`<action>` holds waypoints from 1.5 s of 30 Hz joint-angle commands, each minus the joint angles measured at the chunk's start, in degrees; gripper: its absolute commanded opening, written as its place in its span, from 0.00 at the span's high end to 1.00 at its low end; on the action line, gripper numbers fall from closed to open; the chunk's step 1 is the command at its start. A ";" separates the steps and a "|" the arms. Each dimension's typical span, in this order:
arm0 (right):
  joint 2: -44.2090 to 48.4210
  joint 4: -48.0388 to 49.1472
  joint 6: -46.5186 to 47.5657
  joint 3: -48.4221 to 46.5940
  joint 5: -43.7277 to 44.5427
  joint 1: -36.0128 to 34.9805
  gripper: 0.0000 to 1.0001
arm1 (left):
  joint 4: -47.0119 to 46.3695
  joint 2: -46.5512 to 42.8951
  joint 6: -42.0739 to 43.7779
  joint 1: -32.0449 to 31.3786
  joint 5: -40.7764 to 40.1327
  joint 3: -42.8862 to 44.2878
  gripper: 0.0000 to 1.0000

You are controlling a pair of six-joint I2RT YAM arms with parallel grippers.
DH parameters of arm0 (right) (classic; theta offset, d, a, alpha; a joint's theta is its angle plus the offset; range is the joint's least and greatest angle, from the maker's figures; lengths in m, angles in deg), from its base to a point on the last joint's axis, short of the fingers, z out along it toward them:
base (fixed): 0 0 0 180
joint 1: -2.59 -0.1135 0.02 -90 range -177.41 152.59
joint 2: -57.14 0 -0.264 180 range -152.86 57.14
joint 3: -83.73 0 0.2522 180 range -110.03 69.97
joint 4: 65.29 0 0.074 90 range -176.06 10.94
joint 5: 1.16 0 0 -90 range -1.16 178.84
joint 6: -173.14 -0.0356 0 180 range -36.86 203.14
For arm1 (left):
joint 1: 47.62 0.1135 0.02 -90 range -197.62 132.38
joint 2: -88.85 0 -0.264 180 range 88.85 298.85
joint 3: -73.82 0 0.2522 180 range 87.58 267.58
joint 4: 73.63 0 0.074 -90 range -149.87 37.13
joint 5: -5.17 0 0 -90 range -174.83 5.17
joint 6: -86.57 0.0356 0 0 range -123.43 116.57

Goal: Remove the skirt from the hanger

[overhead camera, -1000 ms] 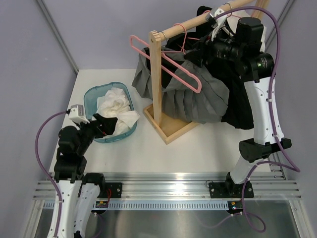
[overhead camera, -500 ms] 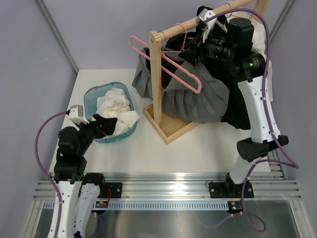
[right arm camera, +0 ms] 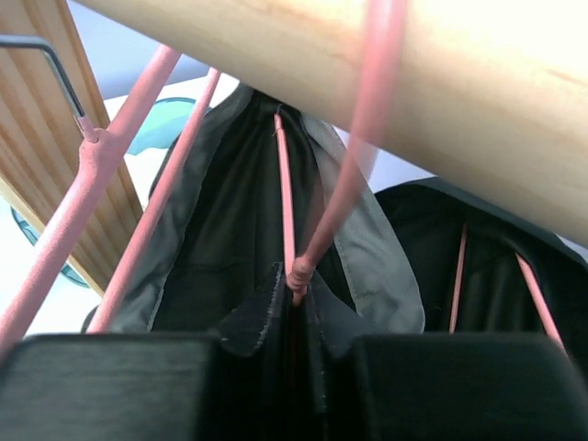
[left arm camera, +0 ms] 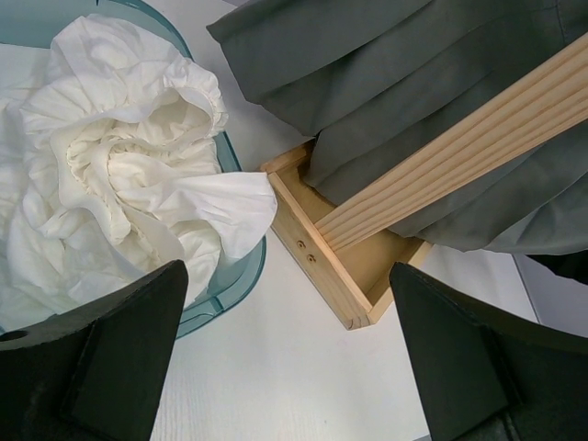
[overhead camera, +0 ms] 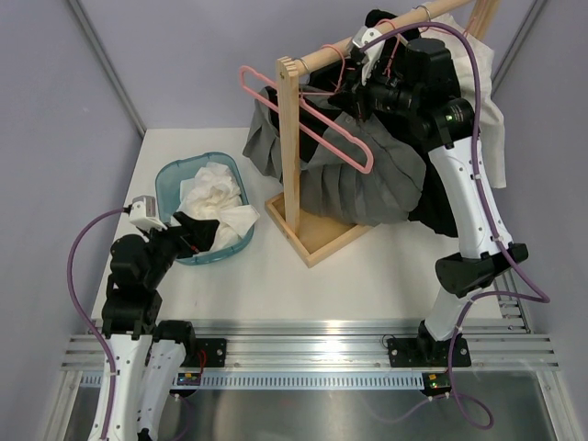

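Left hand (left arm camera: 287, 367) sits well above the surface (overhead camera: 386, 266), fingers spread, holding nothing. Just ahead is a teal tub (overhead camera: 165, 184) full of crumpled white cloth (overhead camera: 213, 195), just beside the wooden rack (overhead camera: 290, 147) base. The grey pleated skirt (overhead camera: 367, 188) hangs on a pink hanger (right arm camera: 287, 197) hooked over the rack rail. Right hand (right arm camera: 287, 390) is up at the waistband, fingers either side of a fabric fold; now pinched almost shut.

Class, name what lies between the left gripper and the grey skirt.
Teal basket of white cloth, then the rack's wooden base, before the grey skirt; clearest in the left wrist view.
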 commanded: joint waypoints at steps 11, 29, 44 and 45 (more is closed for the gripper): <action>1.53 5.52 -1.62 -3.37 2.11 -0.21 1.00 | -4.18 0.16 -1.00 0.24 4.28 -0.38 0.04; 11.62 9.64 -12.09 8.83 -8.95 9.27 1.00 | -6.81 -0.19 -1.00 0.24 11.05 -1.61 0.03; 30.17 -4.74 1.18 43.37 -13.71 18.41 1.00 | -11.91 4.11 -4.77 -0.28 19.58 -4.51 0.04; 30.71 -5.55 1.97 45.82 -13.71 19.12 1.00 | -12.18 4.73 -5.22 -0.63 19.15 -4.77 0.04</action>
